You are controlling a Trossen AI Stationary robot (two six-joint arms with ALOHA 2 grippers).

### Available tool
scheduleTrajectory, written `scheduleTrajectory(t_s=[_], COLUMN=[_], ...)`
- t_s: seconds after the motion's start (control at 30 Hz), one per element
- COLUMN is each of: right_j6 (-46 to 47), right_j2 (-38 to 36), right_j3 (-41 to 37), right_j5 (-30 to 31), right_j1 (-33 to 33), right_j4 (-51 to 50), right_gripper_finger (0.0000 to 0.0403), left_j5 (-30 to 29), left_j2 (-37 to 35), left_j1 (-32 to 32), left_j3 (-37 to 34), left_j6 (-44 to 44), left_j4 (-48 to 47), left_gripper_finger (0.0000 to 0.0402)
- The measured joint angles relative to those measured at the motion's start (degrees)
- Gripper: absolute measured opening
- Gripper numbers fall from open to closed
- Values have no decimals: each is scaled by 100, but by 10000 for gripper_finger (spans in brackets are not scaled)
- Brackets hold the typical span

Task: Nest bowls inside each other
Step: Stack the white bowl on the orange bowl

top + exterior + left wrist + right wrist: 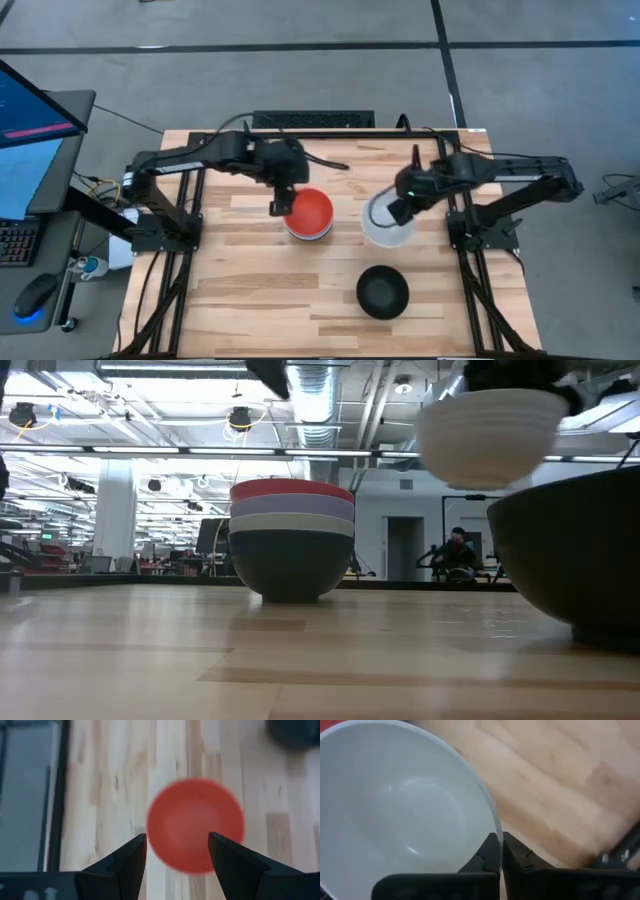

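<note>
A stack of bowls point(308, 213) stands on the table's middle: red on top point(292, 490), then light blue, white, and a black one at the bottom resting on the wood. My left gripper point(177, 837) hangs open above the stack's left side point(280, 206), with the red bowl point(195, 825) showing below between its fingers. My right gripper point(402, 208) is shut on a white bowl point(386, 224) right of the stack. A lone black bowl point(383, 291) sits nearer the front edge. My right gripper pinches the white bowl's rim point(492, 831), one finger inside the bowl and one outside, coming from above and pointing down. The bowl point(490, 435) is lifted clear of the table, upright with its opening upward.
The lone black bowl point(575, 550) stands on the table just in front of and below the lifted white bowl. Bare wood lies to the left of the stack and along the near edge. A black keyboard point(313, 119) lies beyond the table's far edge.
</note>
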Motion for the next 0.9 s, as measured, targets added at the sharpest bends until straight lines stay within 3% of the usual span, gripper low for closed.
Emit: scheduleTrajectory(t_s=[0.13,0.3,0.53,0.67,0.9], right_j6=[-798,-1781,-2632,-2819,-2879], right_j2=[819,1911,3014,3624,4586], right_j3=[734,1736,3453,4235,4873], right_j5=[55,37,-326,-611,-1044], right_j1=[-342,-667,-1075,-1217,-1024], right_j4=[101,255,347,125,66], right_gripper_finger=[15,33,20,23,28], left_j5=[-281,-617,-860,-1129,-1386], left_j2=[-945,-2203,-3810,-4396,-4938], left_j1=[0,-36,-425,-589,-601], left_j3=[-847,-2462,-4575,-5255,-5772], left_j6=[-235,-959,-1978,-2308,-2395], left_j4=[768,1127,1889,1993,2020], left_gripper_finger=[206,206,206,206,206])
